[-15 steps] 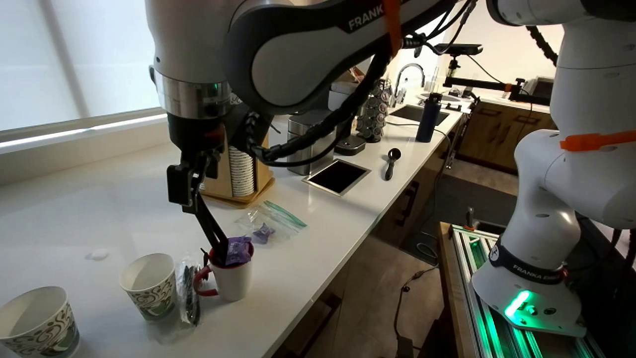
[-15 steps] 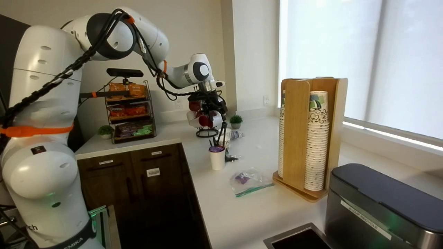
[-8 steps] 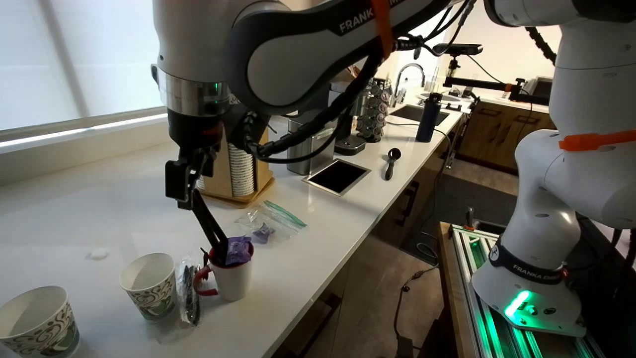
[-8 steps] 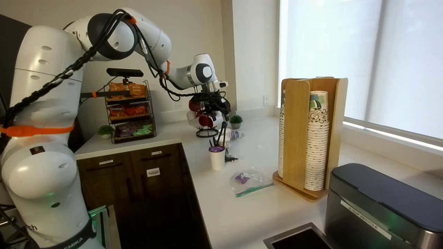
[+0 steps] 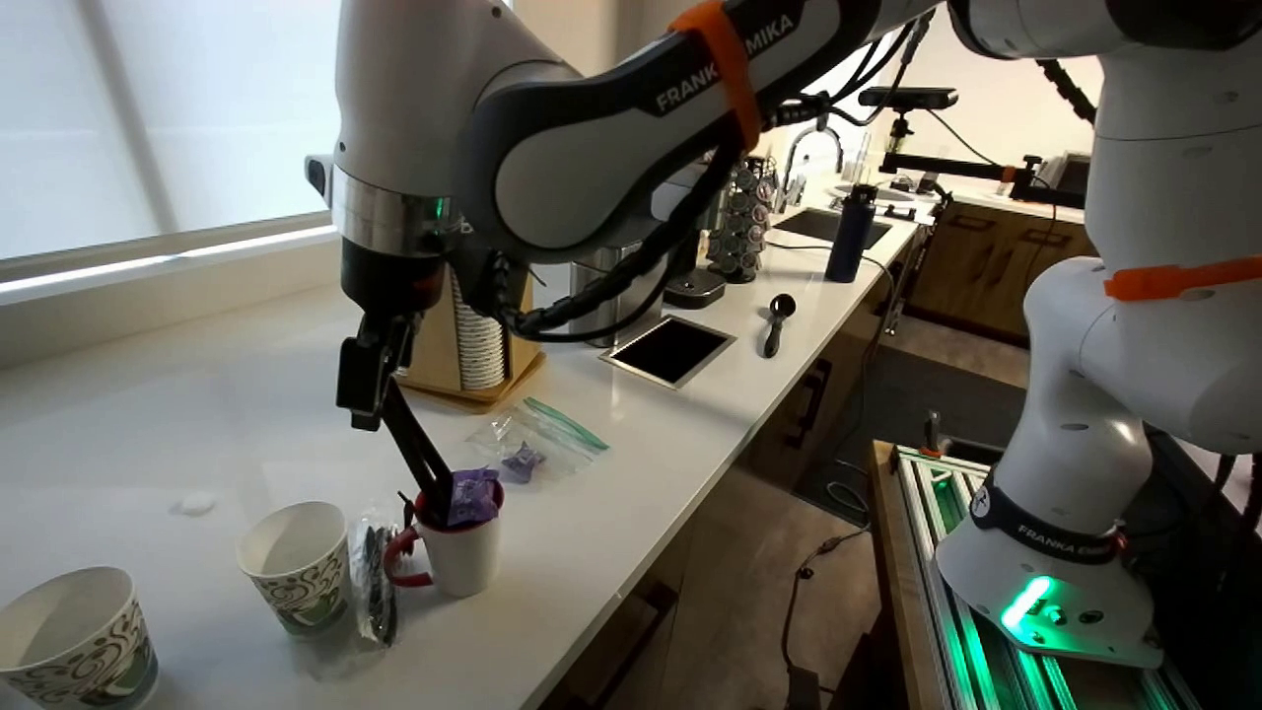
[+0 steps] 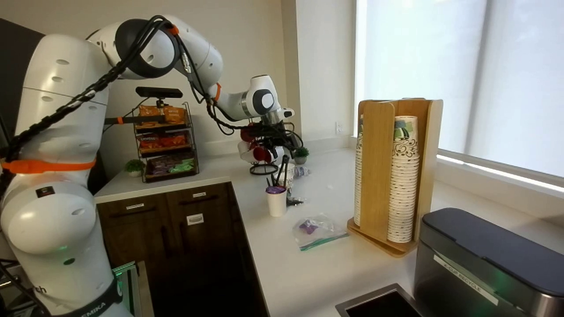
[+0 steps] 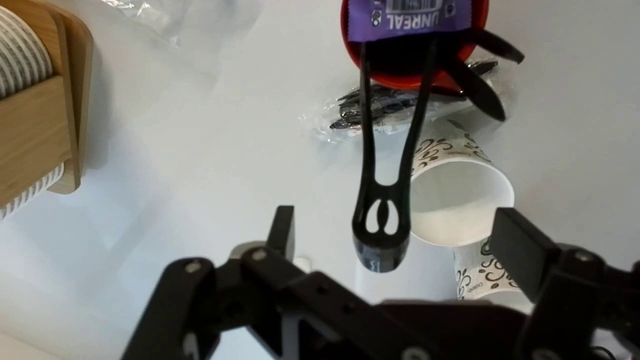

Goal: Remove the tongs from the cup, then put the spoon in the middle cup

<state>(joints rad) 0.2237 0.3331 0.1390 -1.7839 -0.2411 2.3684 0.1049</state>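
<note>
Wrist view: gripper (image 7: 399, 237) spread wide, nothing held; top end of tongs (image 7: 384, 192) between jaws, touching neither. Tongs in red-inside cup (image 7: 395, 81) with purple packet (image 7: 410, 22) and black handles (image 7: 477, 90); cannot tell if one is spoon.

In exterior view: tongs tilted. Middle cup (image 5: 298, 572) upright on desk (image 5: 582, 532), wrapped cutlery (image 5: 377, 592) between it and cup.

In exterior view: cup upright; zip bag (image 6: 326, 234) near it.

Tongs (image 7: 384, 190) are black, mug (image 5: 463, 557) white and red, middle cup (image 5: 302, 589) scroll-patterned.
</note>
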